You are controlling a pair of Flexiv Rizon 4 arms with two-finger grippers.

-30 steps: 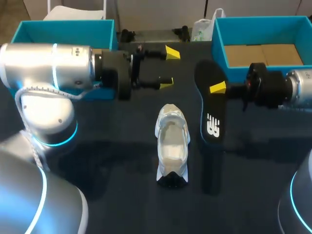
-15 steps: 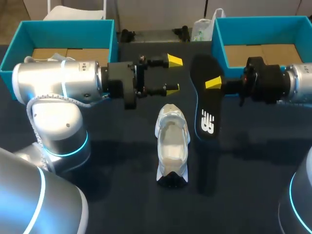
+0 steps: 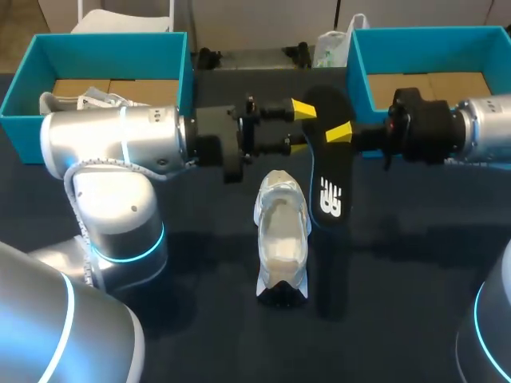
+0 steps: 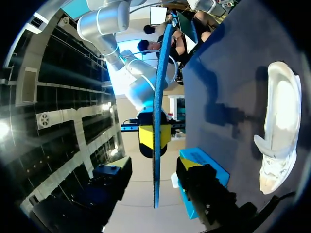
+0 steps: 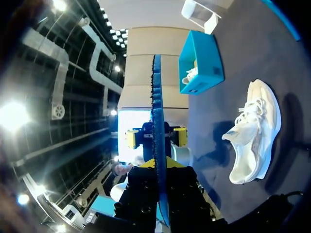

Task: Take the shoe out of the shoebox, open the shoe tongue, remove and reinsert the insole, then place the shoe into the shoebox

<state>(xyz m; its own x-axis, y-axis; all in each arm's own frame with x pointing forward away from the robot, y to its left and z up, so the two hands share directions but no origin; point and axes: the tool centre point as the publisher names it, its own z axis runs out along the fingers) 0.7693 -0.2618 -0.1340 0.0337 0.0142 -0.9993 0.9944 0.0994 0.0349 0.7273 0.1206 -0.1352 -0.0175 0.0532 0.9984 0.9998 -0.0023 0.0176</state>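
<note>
The white shoe (image 3: 282,235) lies on the dark table, toe away from me, also seen in the left wrist view (image 4: 279,131) and right wrist view (image 5: 255,131). My right gripper (image 3: 343,134) is shut on the black insole (image 3: 327,171), holding it on edge in the air above and right of the shoe. The insole (image 5: 156,111) shows edge-on between the right gripper's (image 5: 158,174) jaws. My left gripper (image 3: 299,128) is open at the insole's far left edge, one finger on each side. The insole's blue edge (image 4: 158,121) runs between the left gripper's (image 4: 154,177) fingers without clear contact.
A teal shoebox (image 3: 104,48) stands at the back left with a white shoe or paper (image 3: 80,100) inside. A second teal shoebox (image 3: 431,44) with a cardboard floor stands at the back right. A white bag (image 3: 331,48) sits at the back edge between them.
My left arm has swung right until its fingers straddle the insole, and they have narrowed. My right arm has carried the insole left toward it. The shoe has not moved.
</note>
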